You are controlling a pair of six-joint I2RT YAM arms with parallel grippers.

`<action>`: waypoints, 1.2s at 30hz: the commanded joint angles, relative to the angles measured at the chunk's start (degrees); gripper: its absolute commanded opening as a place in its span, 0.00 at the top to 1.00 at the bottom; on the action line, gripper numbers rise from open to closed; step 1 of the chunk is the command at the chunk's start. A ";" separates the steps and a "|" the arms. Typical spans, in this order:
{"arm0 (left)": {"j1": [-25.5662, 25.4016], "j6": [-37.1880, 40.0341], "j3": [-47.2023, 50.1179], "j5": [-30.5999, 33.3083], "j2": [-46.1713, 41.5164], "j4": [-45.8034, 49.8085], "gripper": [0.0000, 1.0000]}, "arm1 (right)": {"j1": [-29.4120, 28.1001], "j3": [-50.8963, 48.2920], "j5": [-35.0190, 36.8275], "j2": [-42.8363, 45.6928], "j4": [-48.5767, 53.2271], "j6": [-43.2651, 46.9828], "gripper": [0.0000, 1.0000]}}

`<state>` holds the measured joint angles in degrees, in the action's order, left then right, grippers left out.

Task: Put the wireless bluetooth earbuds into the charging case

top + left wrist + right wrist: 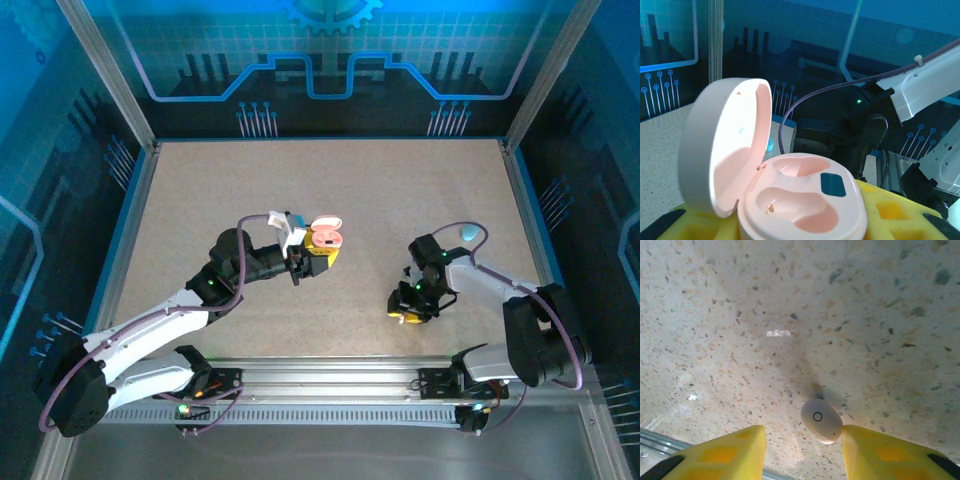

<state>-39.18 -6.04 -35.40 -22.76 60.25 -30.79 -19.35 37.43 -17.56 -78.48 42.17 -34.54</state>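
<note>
Right wrist shows an earbud (821, 420); left wrist, the open case (805, 200).

A whitish earbud (821, 419) was seen lying on the speckled tabletop (790, 315) between the spread yellow fingers (725, 455), touching one fingertip's inner edge.

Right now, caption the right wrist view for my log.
Small whitish oval plastic earbud lies on the speckled table between the right gripper's open yellow fingers.
</note>
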 commanded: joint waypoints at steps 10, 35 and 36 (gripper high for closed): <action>-0.54 -0.52 -0.11 -0.78 -0.75 -1.84 0.65 | 0.75 1.68 5.42 -0.15 1.43 2.11 0.51; -0.55 -0.97 -0.46 -0.90 -0.05 -1.82 0.65 | 0.28 -0.24 -1.51 -4.19 -4.50 3.78 0.56; -0.56 -0.85 -0.46 -0.95 -0.05 -1.65 0.64 | 0.20 -0.24 -2.10 -4.39 -4.64 3.85 0.57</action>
<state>-39.29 -6.09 -35.42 -22.79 60.42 -30.76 -19.07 37.76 -18.48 -81.89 37.82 -31.40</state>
